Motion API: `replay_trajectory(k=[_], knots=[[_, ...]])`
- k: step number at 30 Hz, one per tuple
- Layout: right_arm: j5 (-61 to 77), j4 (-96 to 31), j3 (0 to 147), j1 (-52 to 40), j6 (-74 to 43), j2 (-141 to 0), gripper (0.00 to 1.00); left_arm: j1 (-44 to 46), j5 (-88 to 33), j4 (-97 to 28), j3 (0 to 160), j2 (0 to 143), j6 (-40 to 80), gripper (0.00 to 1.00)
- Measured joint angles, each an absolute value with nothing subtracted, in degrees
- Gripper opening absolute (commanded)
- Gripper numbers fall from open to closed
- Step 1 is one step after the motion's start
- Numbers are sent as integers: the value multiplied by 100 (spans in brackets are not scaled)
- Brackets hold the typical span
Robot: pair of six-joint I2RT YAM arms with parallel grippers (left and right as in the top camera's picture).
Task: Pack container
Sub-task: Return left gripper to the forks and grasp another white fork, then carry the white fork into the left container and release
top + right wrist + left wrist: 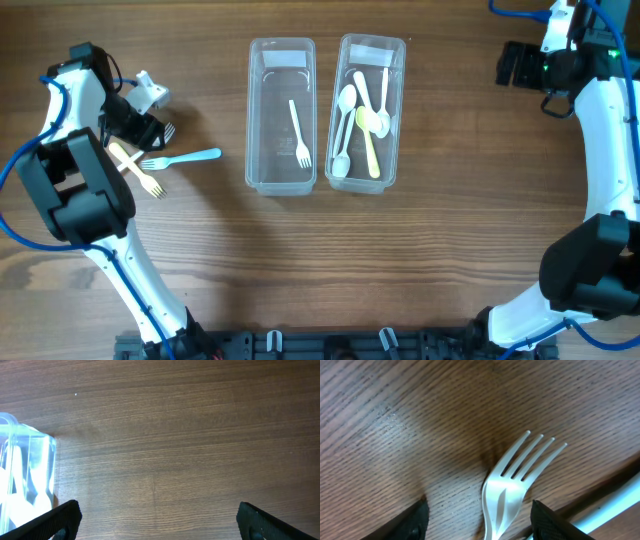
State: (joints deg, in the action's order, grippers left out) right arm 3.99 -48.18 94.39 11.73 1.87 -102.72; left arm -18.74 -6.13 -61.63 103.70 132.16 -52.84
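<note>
Left wrist: white fork inside parted left end effector

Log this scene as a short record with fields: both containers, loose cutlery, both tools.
left container: clear, holds one packed white fork
right container: clear, holds several spoons, white and pale yellow
loose on table: blue fork, yellow fork, loose white fork
left tool: open, fingers either side of the loose white fork, which lies flat on the wood
right tool: open, holding nothing, over bare wood beside the right container
</note>
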Motion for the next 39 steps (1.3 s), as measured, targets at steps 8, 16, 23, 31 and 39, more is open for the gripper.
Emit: replay_trajectory(k=[8,16,23,31,39], knots=[[399,-4818,9439,1173,185,-10272,100,-1874,-591,-6263,10372,13222,-5286,44],[399,-4818,9439,1173,187,-10272,100,-1870,-563,-6514,10372,13240,-5284,26],[399,-4818,9439,1173,185,-10272,100,-1859,-478,-6427,10372,13255,-5330,4],[399,-4818,9439,1173,187,-10272,100,-1789,-357,-6090,10659,13299,-5225,4],[399,-4818,9439,1173,185,-10272,100,-1297,-143,-5968,11983,13185,-3887,4]])
